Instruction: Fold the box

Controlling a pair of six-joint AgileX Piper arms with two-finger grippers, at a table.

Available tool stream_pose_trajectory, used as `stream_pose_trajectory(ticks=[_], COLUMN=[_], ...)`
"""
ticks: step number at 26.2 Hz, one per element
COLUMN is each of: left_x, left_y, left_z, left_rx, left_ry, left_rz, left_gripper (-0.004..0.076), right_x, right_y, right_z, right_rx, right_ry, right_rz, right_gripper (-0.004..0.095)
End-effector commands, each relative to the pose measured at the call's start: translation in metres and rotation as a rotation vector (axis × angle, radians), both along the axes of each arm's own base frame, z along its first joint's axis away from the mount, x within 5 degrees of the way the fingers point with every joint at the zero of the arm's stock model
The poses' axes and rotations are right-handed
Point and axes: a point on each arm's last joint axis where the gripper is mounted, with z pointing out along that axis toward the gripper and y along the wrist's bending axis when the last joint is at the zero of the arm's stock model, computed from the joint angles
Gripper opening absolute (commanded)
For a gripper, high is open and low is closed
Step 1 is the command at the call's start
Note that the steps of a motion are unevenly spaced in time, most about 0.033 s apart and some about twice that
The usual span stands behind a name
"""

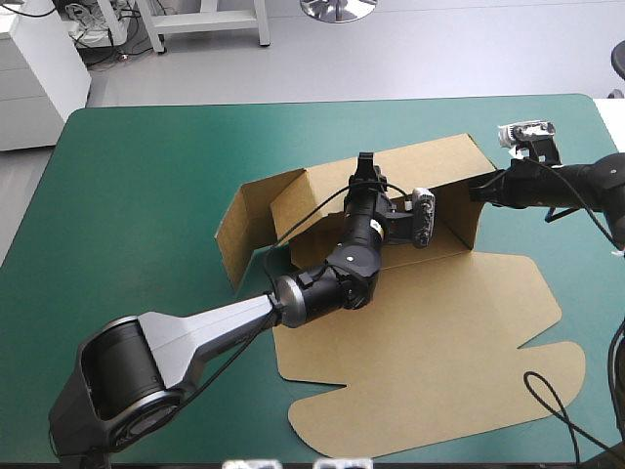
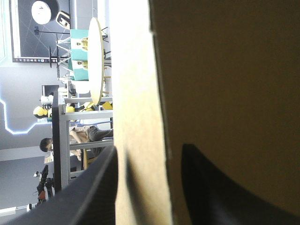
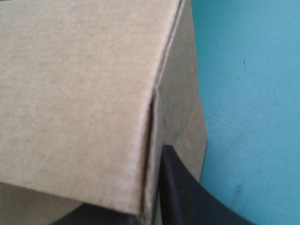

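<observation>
Box (image 1: 469,332) sits mid desk (image 1: 146,166), long axis left-to-right, flat lid pointing near-right; left arm (image 1: 215,322) crosses its floor. Left pincer (image 1: 365,166) opens at the raised far wall; right pincer (image 1: 478,190) seemingly grips the right corner.

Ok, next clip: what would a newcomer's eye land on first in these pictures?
First the brown box, a big cut sheet lying mid-table with its far walls standing up while the near part lies flat. Then the left claw, half open at the top edge of the raised far wall. The right claw is clamped on the corner at that wall's end nearer the right edge of the teal-green table.
</observation>
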Motion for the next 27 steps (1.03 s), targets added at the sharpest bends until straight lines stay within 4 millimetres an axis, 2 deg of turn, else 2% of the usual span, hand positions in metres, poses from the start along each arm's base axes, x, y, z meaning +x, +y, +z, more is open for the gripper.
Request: stream_pose_trajectory(ticks=[1, 4, 18, 22, 27], left_x=[-0.004, -0.005, -0.036, -0.043, -0.055], left_y=[0.008, 0.008, -0.013, -0.019, -0.026], left_z=[0.031, 0.031, 0.039, 0.045, 0.046], left_rx=[-0.104, -0.145, -0.170, -0.189, -0.211], left_ry=[-0.043, -0.031, -0.113, -0.174, -0.185], left_rz=[0.029, 0.049, -0.012, -0.046, -0.064], left_gripper=[0.0399, 0.0398, 0.0398, 0.0398, 0.0398], right_x=[-0.008, -0.009, -0.004, -0.001, 0.010], right_y=[0.009, 0.009, 0.006, 0.014, 0.018], right_z=[0.004, 0.004, 0.005, 0.003, 0.005], right_rx=[0.054, 0.053, 0.061, 0.050, 0.066], right_ry=[0.064, 0.066, 0.052, 0.046, 0.018], right_rz=[0.070, 0.072, -0.008, 0.003, -0.090], right_gripper=[-0.0006, -0.0006, -0.0007, -0.0007, -0.0008])
